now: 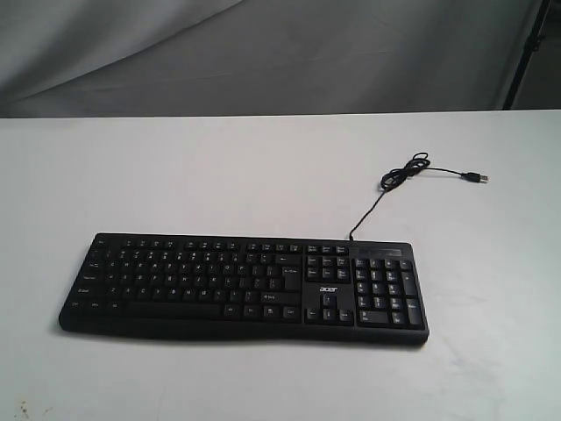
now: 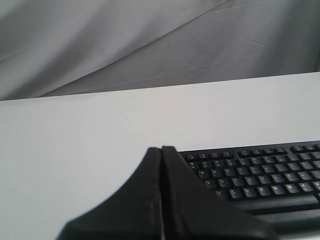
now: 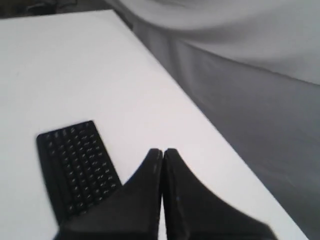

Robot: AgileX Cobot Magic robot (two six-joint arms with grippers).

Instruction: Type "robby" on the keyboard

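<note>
Just a plain white table [image 1: 263, 167] here. Wrinkly grey cloth [image 1: 263, 53] hangs behind it. Thin black pole [image 1: 525, 53] off at the right.

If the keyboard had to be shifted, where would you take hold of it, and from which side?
Probably the short end of the keyboard beside the number pad, coming in from the exterior view's right. It lies flat and low on the table, that end has a bare rim, and the cable leaves the back edge.
</note>
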